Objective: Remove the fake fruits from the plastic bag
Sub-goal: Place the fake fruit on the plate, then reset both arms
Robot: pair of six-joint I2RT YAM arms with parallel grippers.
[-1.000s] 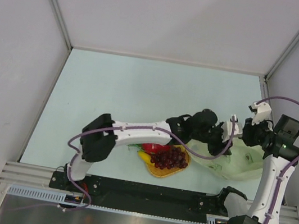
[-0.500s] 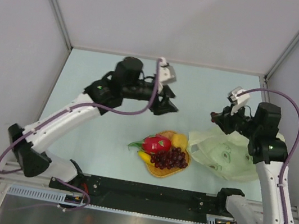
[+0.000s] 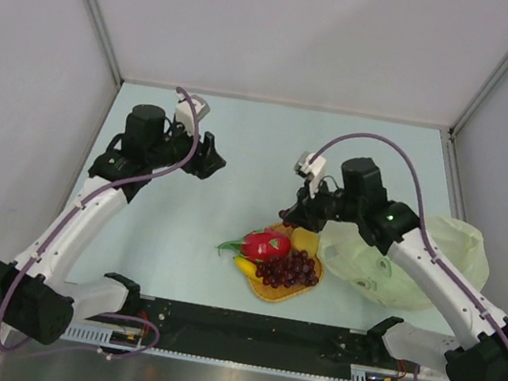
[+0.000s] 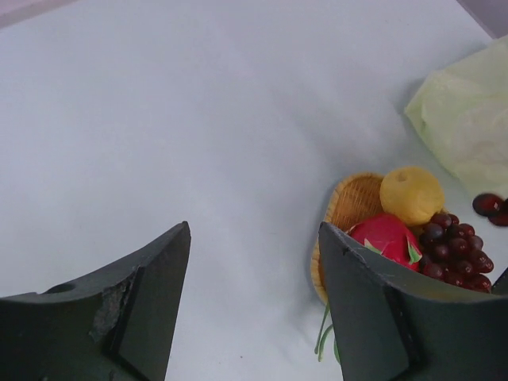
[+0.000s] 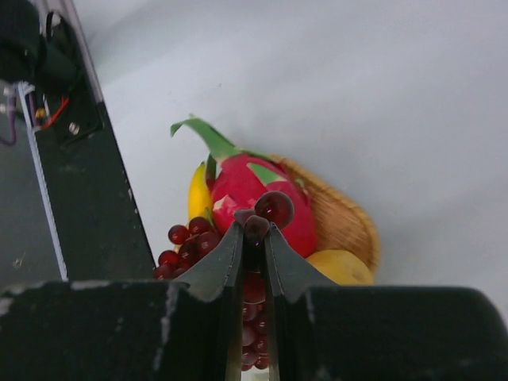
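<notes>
The fake fruits lie on a round orange woven mat: a red-pink dragon fruit, a yellow lemon, a banana and a dark grape bunch. My right gripper hovers just above them, shut on a small cluster of dark red grapes pinched at its fingertips. To the right lies the pale yellowish plastic bag, crumpled. My left gripper stands open and empty over bare table at the far left, well away from the mat and the bag.
Grey walls enclose the pale blue table on three sides. A black rail with the arm bases runs along the near edge. The right arm's forearm crosses over the bag.
The left arm has swung from beside the bag to the far left, its jaws widening. The right gripper has moved left from above the bag to over the mat, still shut.
</notes>
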